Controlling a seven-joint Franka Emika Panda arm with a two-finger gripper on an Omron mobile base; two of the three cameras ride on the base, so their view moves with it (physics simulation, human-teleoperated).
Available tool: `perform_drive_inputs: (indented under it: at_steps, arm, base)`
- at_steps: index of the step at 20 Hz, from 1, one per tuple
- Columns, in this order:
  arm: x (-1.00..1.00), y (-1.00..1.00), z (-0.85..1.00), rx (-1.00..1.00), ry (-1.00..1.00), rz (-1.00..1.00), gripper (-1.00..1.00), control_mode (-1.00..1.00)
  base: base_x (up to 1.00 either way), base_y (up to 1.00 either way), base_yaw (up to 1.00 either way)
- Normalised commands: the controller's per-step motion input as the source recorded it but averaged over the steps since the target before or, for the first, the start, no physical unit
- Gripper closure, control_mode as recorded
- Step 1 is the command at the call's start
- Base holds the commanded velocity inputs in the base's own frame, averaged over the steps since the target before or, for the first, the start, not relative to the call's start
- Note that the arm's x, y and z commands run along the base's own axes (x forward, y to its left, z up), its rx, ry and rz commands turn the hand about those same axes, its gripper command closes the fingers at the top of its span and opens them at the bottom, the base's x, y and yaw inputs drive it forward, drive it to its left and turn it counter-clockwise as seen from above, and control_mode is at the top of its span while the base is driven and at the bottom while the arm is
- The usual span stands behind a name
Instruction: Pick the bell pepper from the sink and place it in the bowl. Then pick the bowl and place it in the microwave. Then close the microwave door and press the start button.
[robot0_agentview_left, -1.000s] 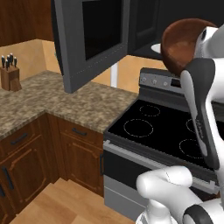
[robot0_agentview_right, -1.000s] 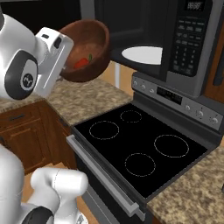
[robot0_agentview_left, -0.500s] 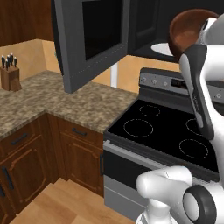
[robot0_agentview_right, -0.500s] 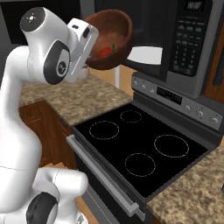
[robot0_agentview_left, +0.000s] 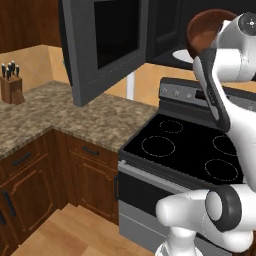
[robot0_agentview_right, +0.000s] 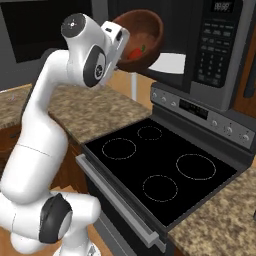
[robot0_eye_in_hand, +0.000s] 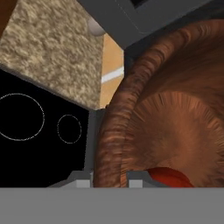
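While my gripper clamps the bowl's rim, the tilted bowl, pepper inside, hangs before the open microwave, above the stove.

bell pepper in bowl, above stove

counter: speckled brown granite, running along the wall and round a corner to the stove
on counter: knife block, standing at the far left against the wall
stove: black glass top with four ring burners, set between counter stretches
floor: light wood
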Motion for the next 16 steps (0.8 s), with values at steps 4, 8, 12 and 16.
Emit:
perform_drive_inputs:
  at_steps: [4, 8, 12, 16]
  arm:
    - [0.98, -0.34, 0.0, 0.0, 0.04, 0.0, 1.0, -1.0]
    - [0.91, -0.49, 0.0, 0.01, 0.04, 0.0, 1.0, -1.0]
    - [0.86, -0.42, -0.02, 0.01, 0.07, 0.0, 1.0, -1.0]
    - [0.79, -0.44, -0.12, 0.01, 0.01, 0.01, 1.0, -1.0]
  base:
    - [0.0, 0.0, 0.0]
    - [0.0, 0.0, 0.0]
    - [0.0, 0.0, 0.0]
    - [0.0, 0.0, 0.0]
